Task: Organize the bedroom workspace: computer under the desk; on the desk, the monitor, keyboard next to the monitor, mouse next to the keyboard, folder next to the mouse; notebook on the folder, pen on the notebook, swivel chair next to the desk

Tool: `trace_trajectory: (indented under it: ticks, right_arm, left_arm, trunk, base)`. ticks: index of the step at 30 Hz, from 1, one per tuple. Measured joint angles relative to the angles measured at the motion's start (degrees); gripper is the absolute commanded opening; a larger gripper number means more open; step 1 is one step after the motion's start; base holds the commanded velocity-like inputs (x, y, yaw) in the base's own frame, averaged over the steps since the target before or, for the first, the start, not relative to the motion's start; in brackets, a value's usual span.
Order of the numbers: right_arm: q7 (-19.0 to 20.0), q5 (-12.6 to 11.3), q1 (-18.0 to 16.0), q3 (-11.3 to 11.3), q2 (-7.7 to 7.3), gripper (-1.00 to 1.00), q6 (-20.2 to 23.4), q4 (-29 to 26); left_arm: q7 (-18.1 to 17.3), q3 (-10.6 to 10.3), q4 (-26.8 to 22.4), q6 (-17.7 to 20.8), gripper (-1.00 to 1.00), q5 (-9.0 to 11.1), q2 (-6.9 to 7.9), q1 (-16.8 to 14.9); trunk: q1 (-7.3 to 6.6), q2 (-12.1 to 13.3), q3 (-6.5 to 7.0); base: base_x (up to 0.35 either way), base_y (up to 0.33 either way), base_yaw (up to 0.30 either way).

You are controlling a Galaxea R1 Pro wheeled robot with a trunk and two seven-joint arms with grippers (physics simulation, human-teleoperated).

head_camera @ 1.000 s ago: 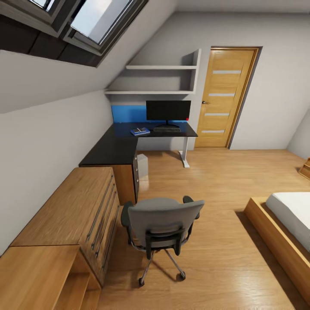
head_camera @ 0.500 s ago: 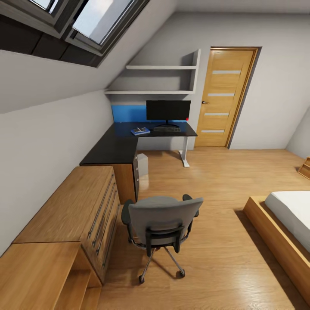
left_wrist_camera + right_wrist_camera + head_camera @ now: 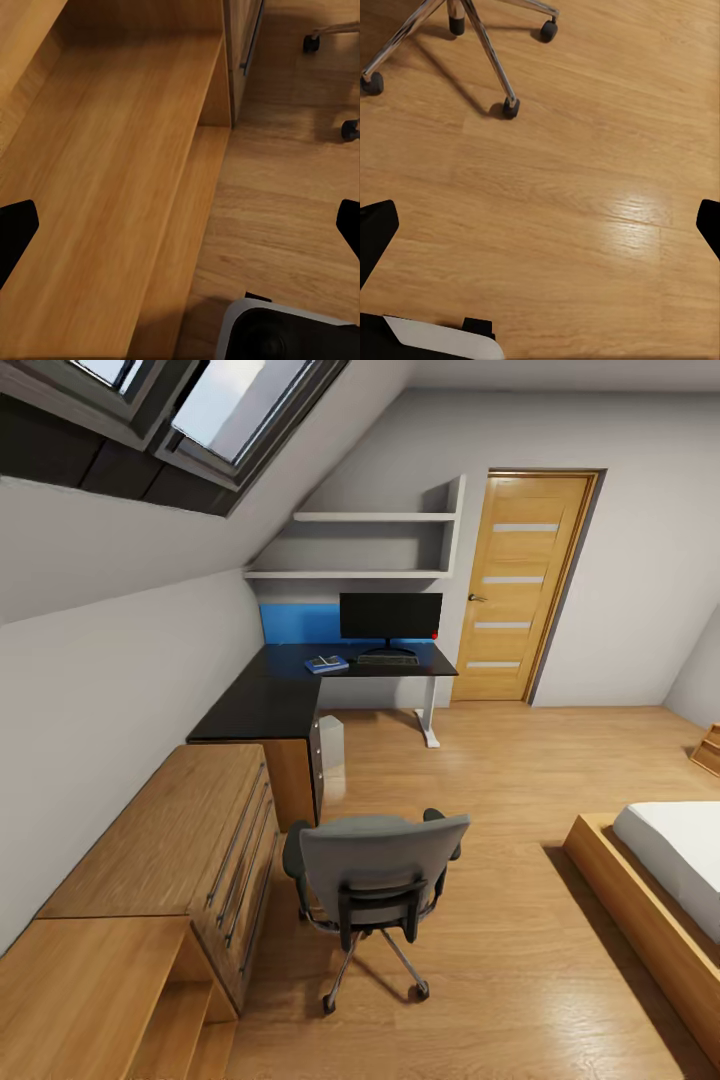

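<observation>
The black L-shaped desk [image 3: 262,710] stands in the far left corner. On it are the monitor [image 3: 390,616], the keyboard [image 3: 388,659] in front of its stand, and the blue folder [image 3: 328,665] with the small greyish notebook [image 3: 321,661] on top. The mouse and pen are too small to make out. The light-grey computer [image 3: 331,744] stands under the desk. The grey swivel chair [image 3: 376,871] is on the floor well short of the desk, its back toward me; its casters [image 3: 511,107] show near my right gripper [image 3: 540,225]. My left gripper [image 3: 180,232] and the right both stand open, holding nothing.
A light wooden chest with bar handles [image 3: 190,845] and a low wooden shelf unit [image 3: 112,187] line the left wall. A bed on a wooden frame [image 3: 650,880] is at the right. A wooden door [image 3: 515,585] is beyond the desk. Open floor lies between chair and bed.
The whole head view has shifted slightly, so the camera moved a little away from the desk. The chair and desk things have not moved.
</observation>
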Motion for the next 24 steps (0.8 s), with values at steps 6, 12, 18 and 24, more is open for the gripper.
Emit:
trace_trajectory:
  ticks: [6,12,18,24]
  right_arm:
    - [0.00,0.01,0.00,0.00,0.00,1.00,0.00,0.00]
    - [0.00,0.01,0.00,-0.01,0.00,1.00,0.01,0.00]
    - [0.00,0.01,0.00,-0.01,0.00,1.00,0.00,0.00]
    - [0.00,0.00,0.00,-0.01,0.00,1.00,0.00,0.00]
  left_arm:
    - [0.05,0.00,0.00,0.01,1.00,0.00,0.00,0.00]
    - [0.07,0.00,0.00,0.01,1.00,0.00,0.00,0.00]
    - [0.07,0.00,0.00,0.00,1.00,0.00,0.00,0.00]
    - [0.07,0.00,0.00,0.00,1.00,0.00,0.00,0.00]
  trunk:
    - [-0.01,0.00,0.00]
    - [-0.01,0.00,0.00]
    - [-0.01,0.00,0.00]
    - [-0.01,0.00,0.00]
  base:
    - [-0.020,0.000,0.000]
    - [-0.004,0.048,0.000]
    - [-0.001,0.064,0.000]
    - [0.000,0.015,0.000]
